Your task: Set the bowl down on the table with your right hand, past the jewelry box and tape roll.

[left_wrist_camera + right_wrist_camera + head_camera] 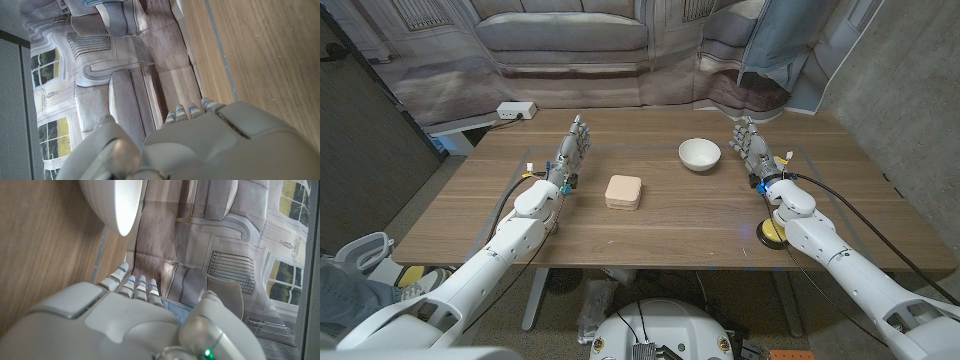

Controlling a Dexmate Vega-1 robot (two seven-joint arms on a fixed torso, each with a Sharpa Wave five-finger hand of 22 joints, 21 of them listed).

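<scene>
The white bowl [700, 154] is seen upright on the wooden table [670, 225], at about 2 o'clock from the pink jewelry box [623, 191]. The right hand [752, 143] is held just beside it at 3 o'clock, fingers extended, nothing gripped. The left hand [572, 150] is likewise empty, at 10 o'clock from the box. A yellow tape roll [773, 233] is partly hidden under the right arm

The tape [773, 233] is partly hidden under the right forearm, its yellow top and black rim showing beside the table's near rim. In the right wrist view the bowl [116, 204] is cut by the picture's edge, leaving part of its side. There the right hand [125, 325] hides its own palm; the left hand [210, 145] likewise, fingertips barely showing.
</scene>
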